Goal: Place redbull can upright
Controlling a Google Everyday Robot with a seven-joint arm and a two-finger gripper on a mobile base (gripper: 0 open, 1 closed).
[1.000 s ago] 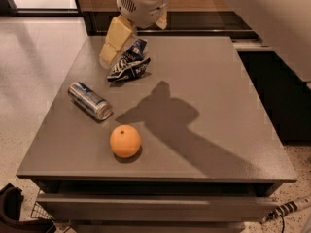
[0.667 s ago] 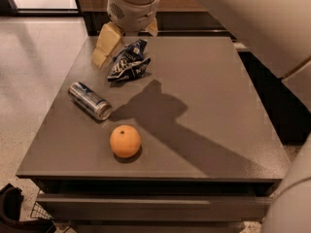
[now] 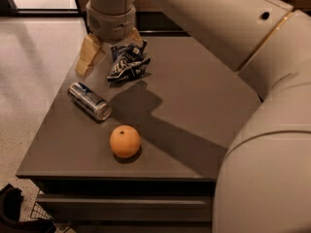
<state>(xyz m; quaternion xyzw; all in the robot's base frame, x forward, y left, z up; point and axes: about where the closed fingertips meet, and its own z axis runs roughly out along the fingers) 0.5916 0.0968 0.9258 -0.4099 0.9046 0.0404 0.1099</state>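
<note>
The redbull can (image 3: 90, 101) lies on its side on the left part of the grey table (image 3: 194, 96), its shiny round top pointing toward the front right. My gripper (image 3: 112, 50) hangs above the table's back left, behind the can and clear of it. It is open and empty, with one tan finger (image 3: 90, 56) at the left and the other (image 3: 136, 37) at the right. My arm fills the right side of the view.
A crumpled blue-and-white snack bag (image 3: 128, 63) lies just below the gripper, between its fingers. An orange (image 3: 125, 141) sits near the front edge, right of the can. The table's left edge drops to a pale floor (image 3: 34, 57).
My gripper has moved left, from above the snack bag's right side to the table's back left. The arm now covers more of the right side. The can and orange have not moved.
</note>
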